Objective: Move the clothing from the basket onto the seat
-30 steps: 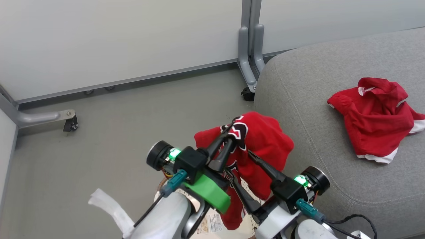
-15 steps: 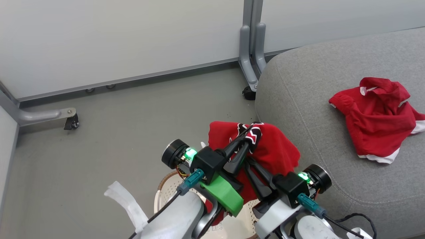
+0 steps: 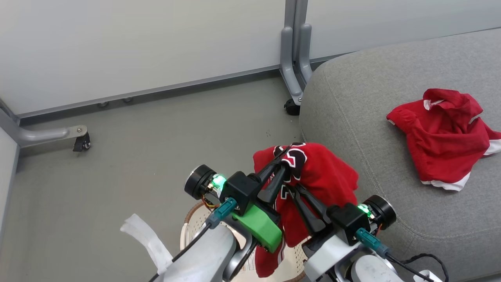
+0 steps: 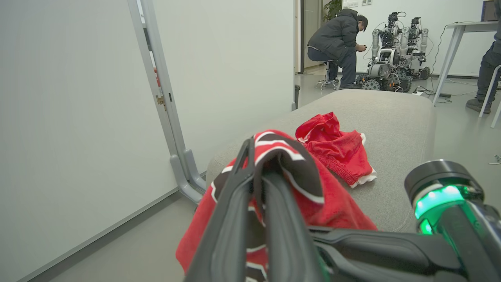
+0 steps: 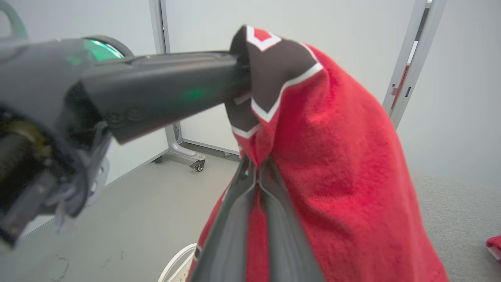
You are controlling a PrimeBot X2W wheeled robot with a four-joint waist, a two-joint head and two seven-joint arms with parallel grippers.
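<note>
pinching the jersey (image 3: 325, 172) between pressed-together fingers, the left gripper (image 3: 285, 157) holds it up over the basket (image 3: 190, 221) at the head view's 6 o'clock. the right gripper (image 3: 292, 188) is clamped on the same cloth just below. the shorts (image 3: 438, 133) lie on the seat (image 3: 352, 102) at 3 o'clock.

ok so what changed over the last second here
The right gripper, open a second ago, has shut on the jersey close to the left gripper, and the arms have carried it slightly toward the seat. The left gripper keeps its hold on the jersey, and the shorts lie unmoved on the seat.
</note>
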